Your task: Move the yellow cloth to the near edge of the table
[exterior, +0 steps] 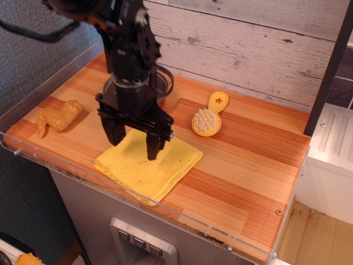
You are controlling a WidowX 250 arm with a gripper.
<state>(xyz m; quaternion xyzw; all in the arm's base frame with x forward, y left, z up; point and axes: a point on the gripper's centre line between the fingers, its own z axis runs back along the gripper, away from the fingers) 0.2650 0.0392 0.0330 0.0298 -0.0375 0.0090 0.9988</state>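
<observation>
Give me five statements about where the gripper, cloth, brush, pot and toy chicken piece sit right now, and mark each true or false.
1. The gripper is open, its fingers spread above the yellow cloth. True.
2. The yellow cloth hangs off the far edge of the table. False: it lies flat at the near edge.
3. The round yellow brush lies right of the cloth, apart from it. True.
4. The toy chicken piece sits inside the steel pot. False: it lies on the table near the left end.
5. The gripper is shut on the brush. False: the brush lies untouched.
</observation>
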